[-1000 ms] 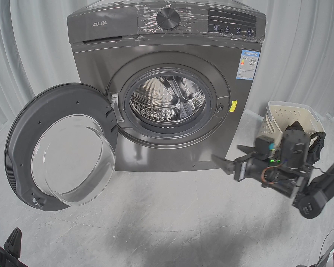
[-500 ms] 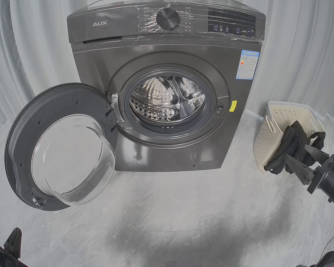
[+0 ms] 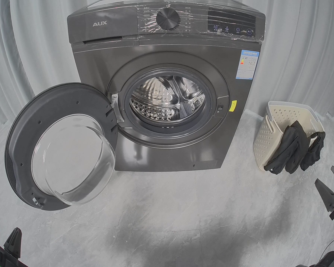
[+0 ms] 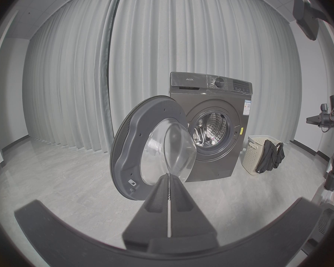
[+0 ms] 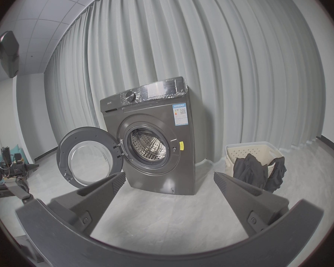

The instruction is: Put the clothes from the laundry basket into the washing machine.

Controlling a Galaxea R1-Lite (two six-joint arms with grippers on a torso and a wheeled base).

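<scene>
Clothes (image 3: 291, 149) = two dark limp garments draped over the near rim of the laundry basket (image 3: 265, 138), hanging down its outer wall toward the floor (image 3: 174, 212); basket stands on the floor just right of the washing machine (image 3: 167, 160). Right gripper (image 3: 323, 174) empty, fingers spread wide, near the basket but apart from the cloth. Left gripper (image 4: 169, 178) empty, fingers pressed together, low, well apart from everything. Risks, my read: soft bunched fabric, so a pinch could take one thin layer and slip, or drag both pieces at once; basket looks like light perforated cream plastic, tapered, and may tip or slide if cloth snags the rim; trailing ends could catch the grey door seal or miss the drum (image 3: 167, 99). Drum ribbed shiny steel, round mouth. Door (image 3: 44, 104) swung fully left, dark plastic ring, clear domed glass. Floor smooth, marbled grey
</scene>
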